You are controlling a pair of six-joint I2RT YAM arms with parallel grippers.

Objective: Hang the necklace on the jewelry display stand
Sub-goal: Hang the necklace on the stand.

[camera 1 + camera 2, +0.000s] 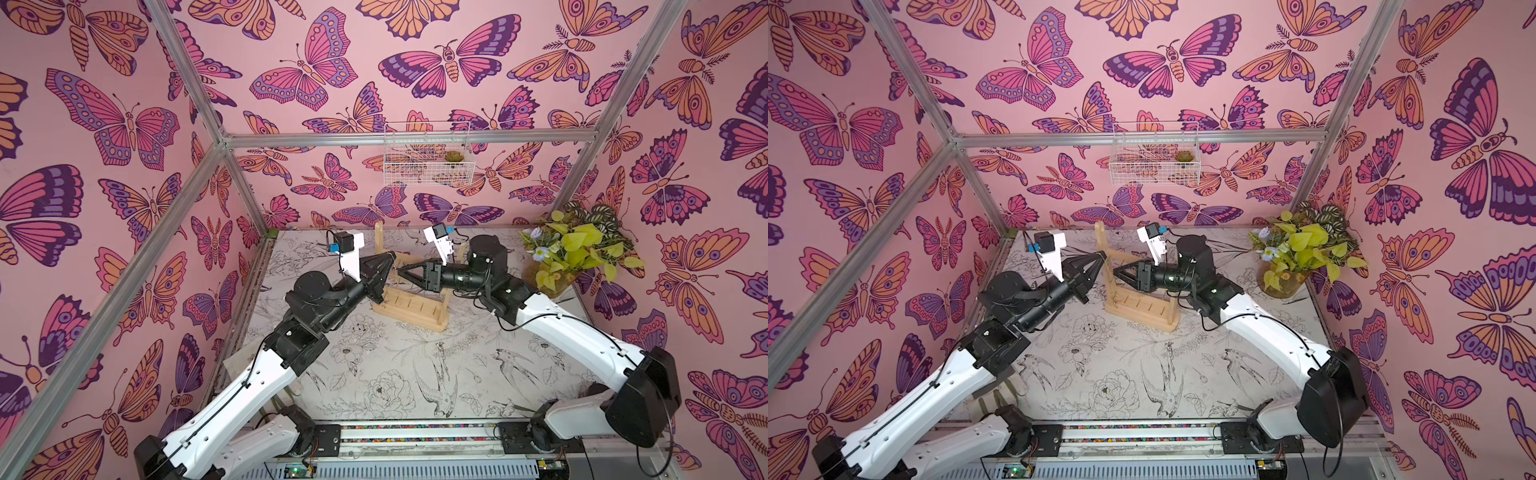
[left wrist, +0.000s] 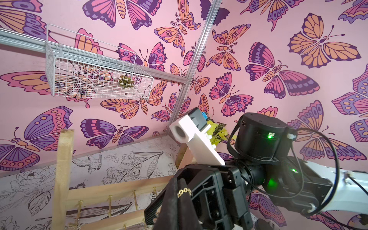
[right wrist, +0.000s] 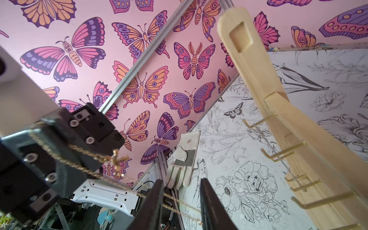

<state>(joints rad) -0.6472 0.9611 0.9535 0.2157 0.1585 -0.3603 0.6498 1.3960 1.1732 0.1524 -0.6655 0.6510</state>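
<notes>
The jewelry display stand is a pale wooden rack with gold hooks, standing mid-table between both arms. My left gripper is shut on the necklace, with a few gold links showing between its pressed fingers beside the stand's left upright. In the right wrist view the necklace runs from the left gripper to my right gripper. That gripper is open, and two chain strands cross the gap between its fingers. It points at the left gripper, close to the stand's upright.
A white wire basket holding a small succulent hangs on the back wall above the stand. A vase of yellow-green leaves and flowers stands at the back right corner. A pale work glove hangs at the table's left edge.
</notes>
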